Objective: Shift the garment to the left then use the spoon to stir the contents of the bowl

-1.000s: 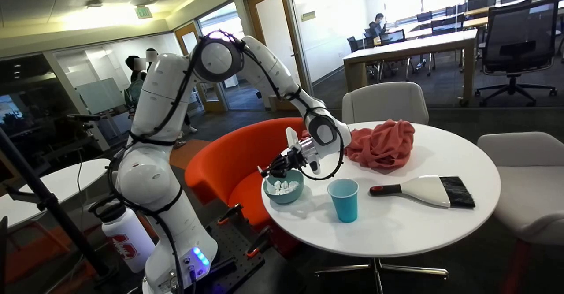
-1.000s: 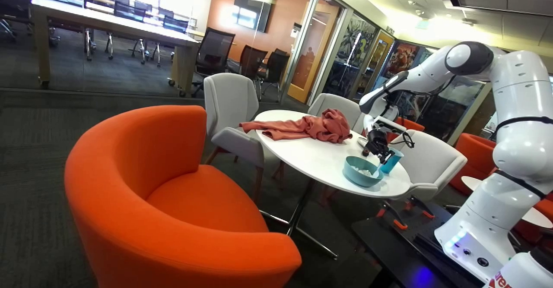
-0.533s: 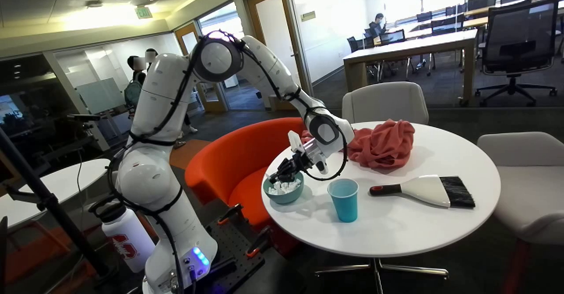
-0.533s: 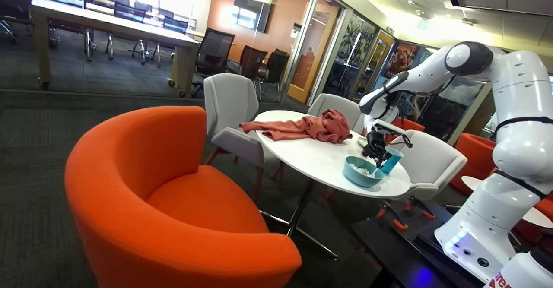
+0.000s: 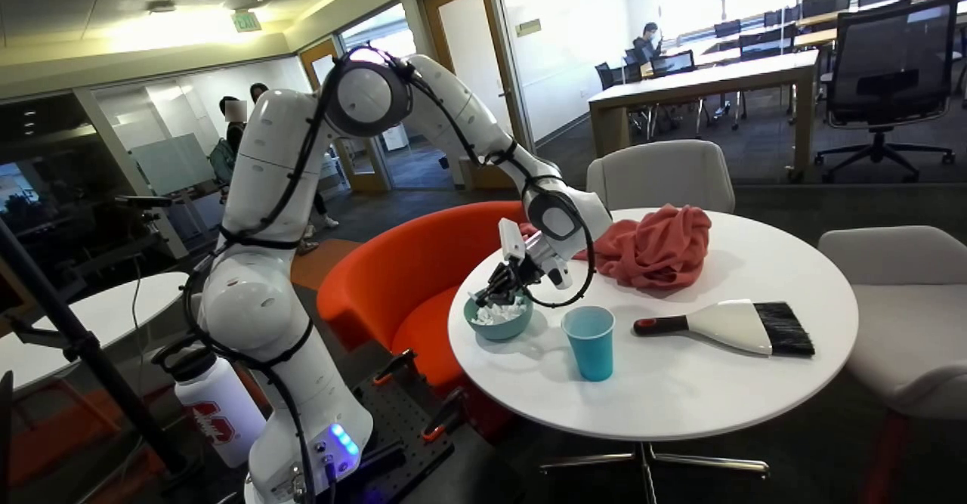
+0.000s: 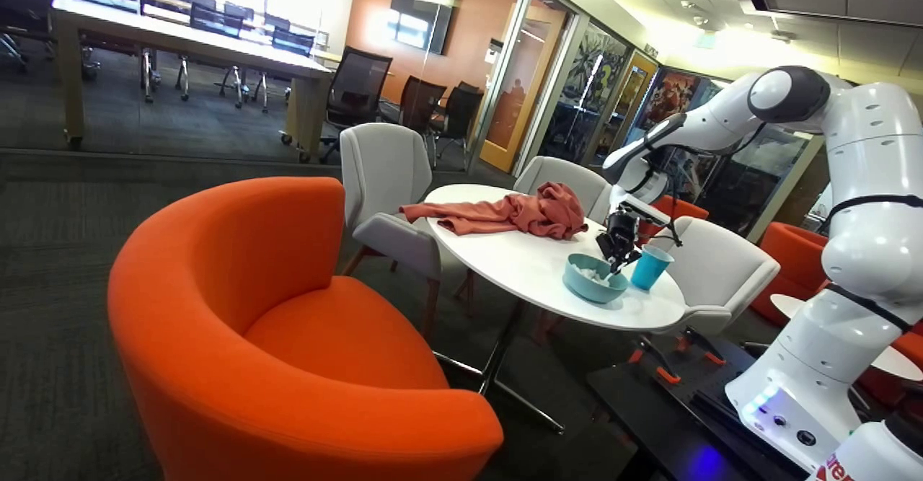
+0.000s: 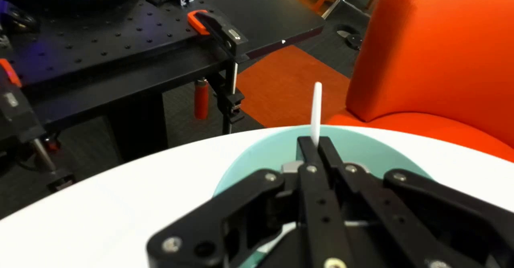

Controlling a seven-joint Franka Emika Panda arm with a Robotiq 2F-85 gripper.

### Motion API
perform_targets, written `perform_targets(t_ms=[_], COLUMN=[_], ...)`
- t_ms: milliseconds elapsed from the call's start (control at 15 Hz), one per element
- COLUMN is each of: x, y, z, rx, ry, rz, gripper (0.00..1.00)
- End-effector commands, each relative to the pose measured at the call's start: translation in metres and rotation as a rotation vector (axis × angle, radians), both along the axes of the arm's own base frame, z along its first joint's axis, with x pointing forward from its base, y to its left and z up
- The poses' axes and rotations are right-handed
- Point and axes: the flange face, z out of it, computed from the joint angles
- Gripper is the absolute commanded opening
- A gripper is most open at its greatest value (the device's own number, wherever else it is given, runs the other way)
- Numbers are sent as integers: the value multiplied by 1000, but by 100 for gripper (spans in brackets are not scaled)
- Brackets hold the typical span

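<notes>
While the black two-fingered gripper [image 7: 317,142] pinches the slim white spoon [image 7: 316,111] (plastic, by its look) over the round, pale teal bowl [image 5: 502,330], stirring well should mean slow, shallow circles that avoid dragging it. The crumpled reddish-pink fabric garment [image 6: 533,212] lies well apart on the round white table [image 5: 718,394].

The table [image 5: 702,406] is shared by both exterior views, angled down from well back on different sides; past the hand [image 7: 316,142], the bowl [image 7: 261,157] is seen close in the wrist view
</notes>
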Motion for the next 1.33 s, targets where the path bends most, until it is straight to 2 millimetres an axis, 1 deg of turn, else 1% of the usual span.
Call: perform_targets(t_ms=[0, 467, 733, 1000, 1267], x=[4, 11, 17, 17, 7], y=[2, -1, 4, 20, 34], z=[12, 39, 37, 30, 26], rx=[32, 121, 207, 292, 376], ry=[-107, -202, -239, -215, -128], rz=[-48, -122, -133, -106, -71], gripper=[1, 1, 1, 1, 1])
